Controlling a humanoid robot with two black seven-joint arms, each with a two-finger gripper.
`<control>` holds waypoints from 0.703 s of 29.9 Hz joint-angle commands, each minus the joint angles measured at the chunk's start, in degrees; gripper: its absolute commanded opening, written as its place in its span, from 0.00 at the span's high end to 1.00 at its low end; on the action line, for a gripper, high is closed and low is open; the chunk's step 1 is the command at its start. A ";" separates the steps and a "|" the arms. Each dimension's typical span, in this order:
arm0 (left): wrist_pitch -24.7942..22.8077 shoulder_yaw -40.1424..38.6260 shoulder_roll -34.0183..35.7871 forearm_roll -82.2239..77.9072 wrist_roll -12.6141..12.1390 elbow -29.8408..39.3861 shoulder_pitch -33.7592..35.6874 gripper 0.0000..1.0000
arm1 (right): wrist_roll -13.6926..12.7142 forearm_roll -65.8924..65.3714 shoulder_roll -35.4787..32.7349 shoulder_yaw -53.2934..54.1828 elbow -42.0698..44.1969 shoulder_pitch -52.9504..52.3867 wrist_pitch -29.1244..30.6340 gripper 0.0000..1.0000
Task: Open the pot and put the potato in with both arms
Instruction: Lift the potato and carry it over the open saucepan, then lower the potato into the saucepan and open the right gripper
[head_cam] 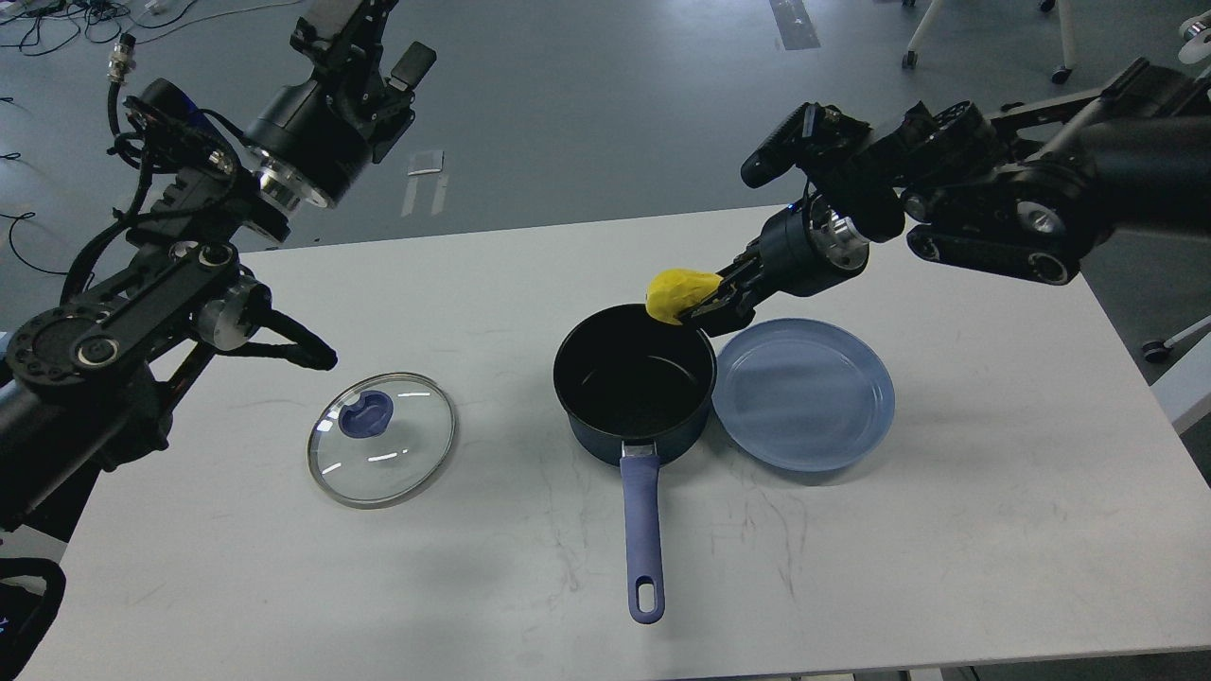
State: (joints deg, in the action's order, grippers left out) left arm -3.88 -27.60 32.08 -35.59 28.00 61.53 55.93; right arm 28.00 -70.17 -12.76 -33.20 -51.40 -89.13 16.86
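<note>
The dark blue pot [594, 437] stands open and empty at the table's middle, its blue handle [642, 530] pointing toward me. Its glass lid [381, 440] with a blue knob lies flat on the table to the left. My right gripper [708, 306] is shut on the yellow potato [676, 293] and holds it in the air just above the pot's far right rim. My left gripper [374, 38] is raised high at the far left, away from the table's things; it is partly cut off by the top edge and its fingers cannot be told apart.
An empty blue plate [804, 392] lies right of the pot, touching it. The white table [946, 530] has bare room in front and on both sides. Grey floor, cables and chair legs lie beyond the far edge.
</note>
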 commanded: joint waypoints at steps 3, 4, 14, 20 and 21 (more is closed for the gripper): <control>0.11 -0.08 -0.18 0.09 0.00 0.00 -0.03 0.02 | 0.00 3.11 6.07 -0.38 3.75 1.94 0.02 0.46; 0.11 -0.08 -0.26 0.09 0.00 0.00 -0.03 0.02 | 0.00 3.20 6.60 -0.46 4.28 2.21 0.02 0.45; 0.11 -0.08 -0.27 0.09 0.00 0.00 -0.12 0.02 | 0.00 3.64 9.06 -1.08 6.57 4.93 -0.07 0.32; 0.11 -0.08 -0.35 0.09 0.00 0.00 -0.12 0.02 | 0.00 3.73 9.42 -1.08 6.75 5.28 -0.24 0.22; 0.11 -0.08 -0.35 0.09 0.00 0.00 -0.12 0.02 | 0.00 3.73 9.42 -1.08 6.75 5.37 -0.24 0.21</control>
State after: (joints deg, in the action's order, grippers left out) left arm -3.78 -27.69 31.81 -35.50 28.00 61.52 55.81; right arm 28.00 -66.46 -3.42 -34.28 -44.69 -83.95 16.69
